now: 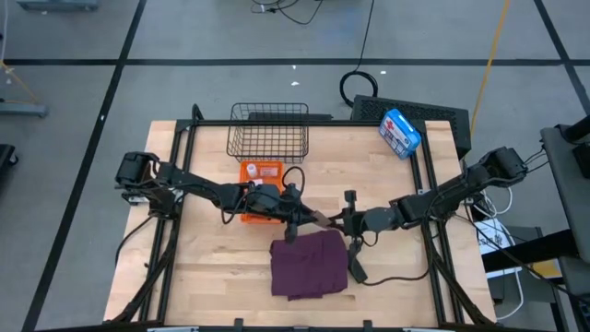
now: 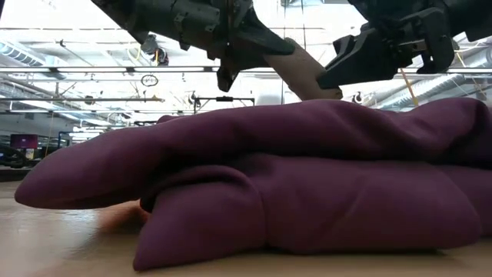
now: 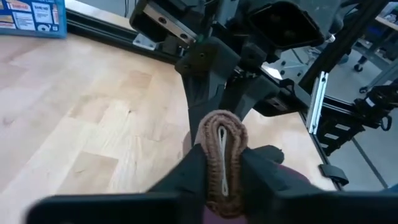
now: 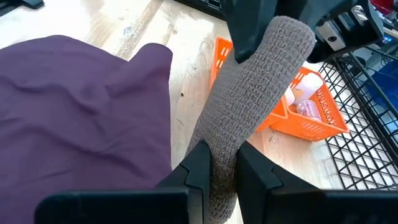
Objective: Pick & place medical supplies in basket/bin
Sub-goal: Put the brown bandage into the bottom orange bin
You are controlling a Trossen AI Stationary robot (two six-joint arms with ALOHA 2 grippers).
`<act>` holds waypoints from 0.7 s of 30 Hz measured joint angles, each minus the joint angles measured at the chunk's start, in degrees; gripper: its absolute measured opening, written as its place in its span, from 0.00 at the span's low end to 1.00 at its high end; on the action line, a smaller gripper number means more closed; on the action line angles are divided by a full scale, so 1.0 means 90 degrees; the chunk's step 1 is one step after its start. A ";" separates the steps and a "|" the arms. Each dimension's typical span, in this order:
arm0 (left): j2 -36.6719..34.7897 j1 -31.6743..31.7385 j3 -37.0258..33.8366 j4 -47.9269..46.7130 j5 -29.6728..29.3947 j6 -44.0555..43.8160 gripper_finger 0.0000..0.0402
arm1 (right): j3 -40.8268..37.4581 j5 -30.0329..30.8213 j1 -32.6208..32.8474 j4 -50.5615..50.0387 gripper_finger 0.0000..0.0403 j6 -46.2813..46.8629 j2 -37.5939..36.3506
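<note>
A brown roll (image 1: 320,219) hangs in the air between my two grippers, just above the far edge of the purple-maroon cloth (image 1: 309,264), which lies folded on the table. My left gripper (image 1: 304,218) is shut on one end of the roll and my right gripper (image 1: 339,222) on the other. The orange bin (image 1: 262,172) sits beside the left gripper, with a pink roll (image 4: 308,109) and a white vial (image 4: 303,92) inside. The black wire basket (image 1: 269,132) stands behind the bin. My left gripper pinches the brown roll's end (image 3: 222,149) between its two fingers, squeezing it flat. The fingers come level from the table's left, along the roll. The roll is lifted clear of the cloth. My right gripper pinches the roll's other end (image 4: 219,163) between its two fingers, coming level from the table's right, along the roll. The roll runs straight on from the fingers to the left gripper (image 4: 249,28), clear of the table and the cloth.
A blue-and-white box (image 1: 399,131) lies at the table's far right. Bare wood lies to the left and right of the cloth. Black frame rails (image 1: 433,240) run along the table's sides.
</note>
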 joint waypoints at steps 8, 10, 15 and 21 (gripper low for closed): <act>-0.0007 -0.0065 -0.0022 0.0434 -0.0841 0.0492 0.09 | 0.0008 0.0796 0.0077 -0.0572 0.22 0.0212 -0.0342; -0.0024 -0.0069 -0.0082 0.0779 -0.1056 0.0718 0.09 | 0.0026 0.1211 0.0175 -0.1095 0.29 0.0532 -0.0649; -0.0048 -0.0003 -0.0337 0.2096 -0.0888 0.1373 0.09 | 0.0005 0.1469 0.0412 -0.2439 0.39 0.1418 -0.1487; -0.0047 0.0221 -0.0821 0.3832 -0.0026 0.1804 0.09 | -0.0075 0.1489 0.0446 -0.2989 0.42 0.2123 -0.2136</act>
